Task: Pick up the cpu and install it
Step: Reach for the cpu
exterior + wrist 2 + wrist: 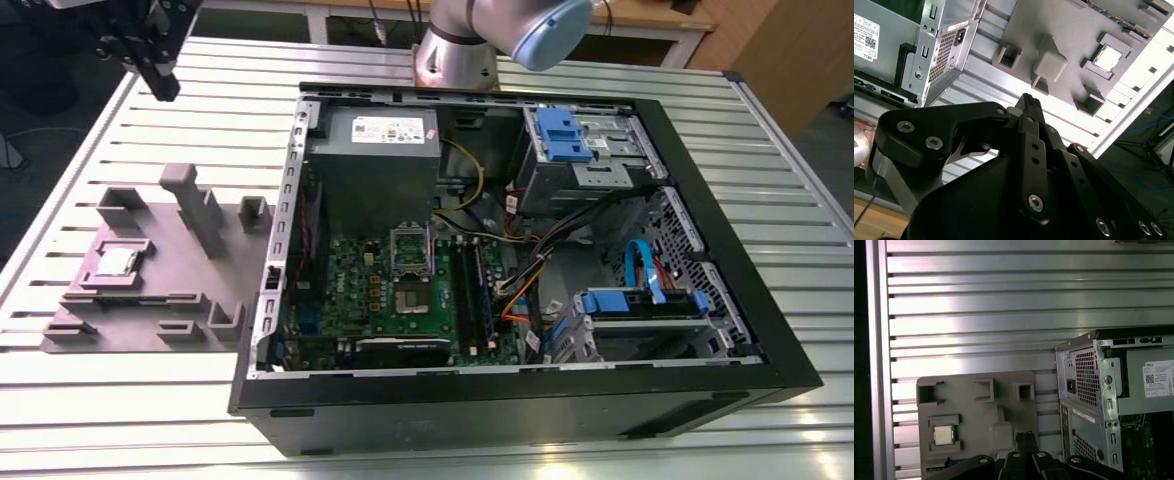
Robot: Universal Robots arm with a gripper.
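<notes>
Pickup is not yet begun: cpu [118, 261] lies in its grey holder [167, 272] beside the computer case [534, 400], gripper [1029, 100] well apart, fingers together, empty.

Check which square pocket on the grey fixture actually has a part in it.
The framed one seating the cpu, silvery top up, on the grey fixture. The three smaller square pockets in the row beside it show bare grey.
</notes>
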